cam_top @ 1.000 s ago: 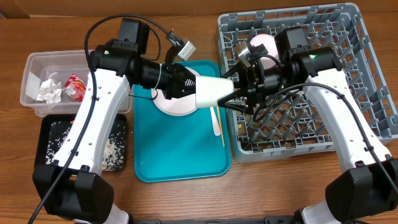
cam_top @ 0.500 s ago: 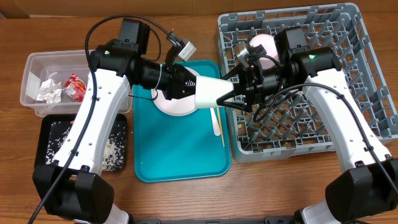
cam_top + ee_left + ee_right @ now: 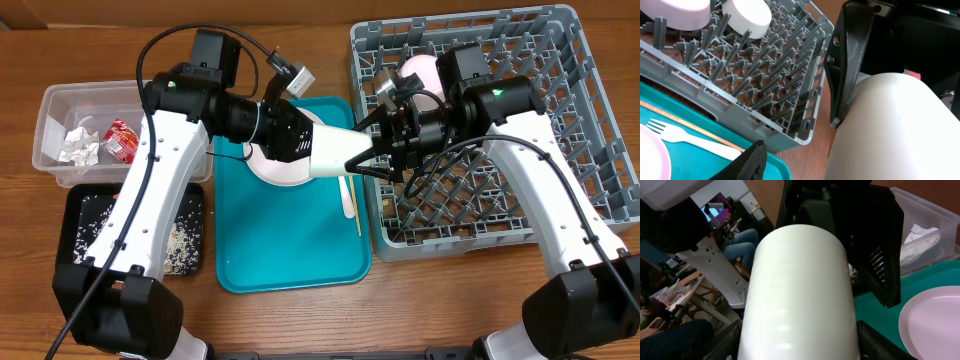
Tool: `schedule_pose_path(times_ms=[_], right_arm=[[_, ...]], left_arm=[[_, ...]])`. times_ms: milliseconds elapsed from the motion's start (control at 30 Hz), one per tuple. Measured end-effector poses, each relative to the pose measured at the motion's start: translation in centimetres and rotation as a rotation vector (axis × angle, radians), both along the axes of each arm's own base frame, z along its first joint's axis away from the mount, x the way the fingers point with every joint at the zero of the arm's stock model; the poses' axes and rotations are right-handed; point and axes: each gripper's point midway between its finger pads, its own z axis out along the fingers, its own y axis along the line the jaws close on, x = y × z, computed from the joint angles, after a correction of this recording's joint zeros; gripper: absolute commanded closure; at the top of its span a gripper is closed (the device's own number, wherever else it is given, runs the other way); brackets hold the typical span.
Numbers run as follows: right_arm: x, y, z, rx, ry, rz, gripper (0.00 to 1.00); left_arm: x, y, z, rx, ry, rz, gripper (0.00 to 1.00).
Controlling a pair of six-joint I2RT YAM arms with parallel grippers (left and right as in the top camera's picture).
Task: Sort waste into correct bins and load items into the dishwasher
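The right gripper [image 3: 378, 152] is clamped on a white cup [image 3: 340, 152], its fingers [image 3: 879, 345] pressed against the cup's wall on either side; the left gripper [image 3: 308, 148] stands with jaws parted astride the rim at the cup's other end, and one finger [image 3: 752, 160] shows clear space between itself and the cup; the cup lies on its side in the air, just outside the left wall of the grey dish rack [image 3: 590, 150]; below it, beside that wall, a white fork [image 3: 346, 195] and a thin wooden stick [image 3: 357, 208] lie on a teal tray [image 3: 280, 250], with a white plate [image 3: 285, 175] slightly further left; inside the rack, near its far left corner, sit a pale-pink bowl [image 3: 420, 68] and a small white dish [image 3: 747, 16]; well left of the rack are a clear tub [image 3: 50, 100] holding crumpled napkins [image 3: 78, 145] and a red wrapper [image 3: 122, 138], and a black tray [image 3: 68, 195] of crumbs [image 3: 180, 240].
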Motion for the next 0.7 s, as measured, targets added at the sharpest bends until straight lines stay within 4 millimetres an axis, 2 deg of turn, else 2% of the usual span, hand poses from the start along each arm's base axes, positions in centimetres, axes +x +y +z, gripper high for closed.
schedule_pose_path(times_ms=[233, 700], right_arm=[[0.1, -0.1, -0.2, -0.010, -0.002, -0.005, 0.54], [1.8, -1.9, -0.7, -0.052, 0.042, -0.089, 0.54]], left_arm=[[0.1, 0.8, -0.1, 0.003, 0.025, 0.023, 0.56], [1.2, 2.4, -0.7, 0.041, 0.015, 0.075, 0.56]])
